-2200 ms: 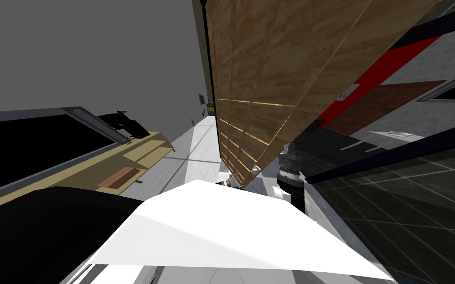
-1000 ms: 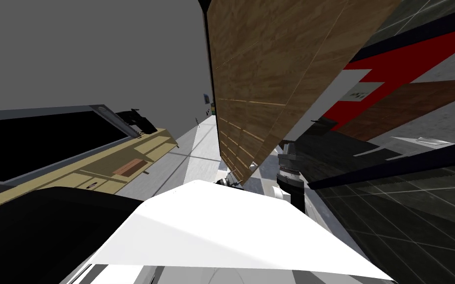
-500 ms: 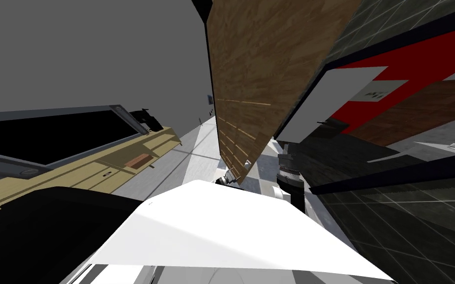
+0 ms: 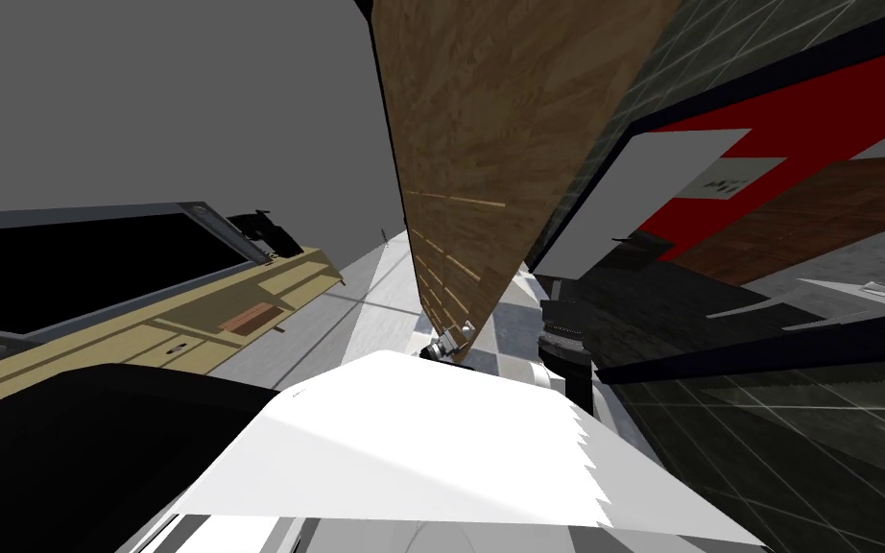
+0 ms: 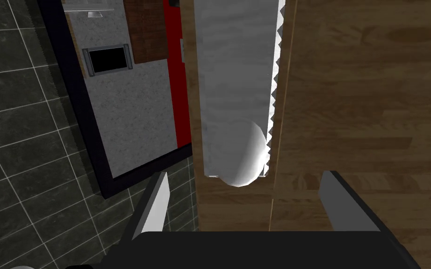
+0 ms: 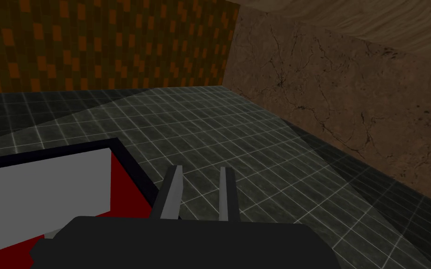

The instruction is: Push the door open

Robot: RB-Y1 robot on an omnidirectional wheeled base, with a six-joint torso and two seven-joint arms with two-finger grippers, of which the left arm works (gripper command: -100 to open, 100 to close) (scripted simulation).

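The door [image 4: 469, 144] has swung further and now stands nearly edge-on just ahead. The left hand [image 5: 246, 173], fingers wide, is close at its wood, with the knob [image 5: 240, 156] between them. The right hand [image 6: 199, 169] is narrow and idle. I judge this mid-push. Next, press forward along the swing.

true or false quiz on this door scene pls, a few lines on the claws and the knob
1. The left claw is open, with the round knob just ahead of it. True.
2. The door is plain white. False: it is brown wood grain.
3. The right claw is slightly open and holds nothing. True.
4. The knob sits on a red plate. False: the plate is light grey.
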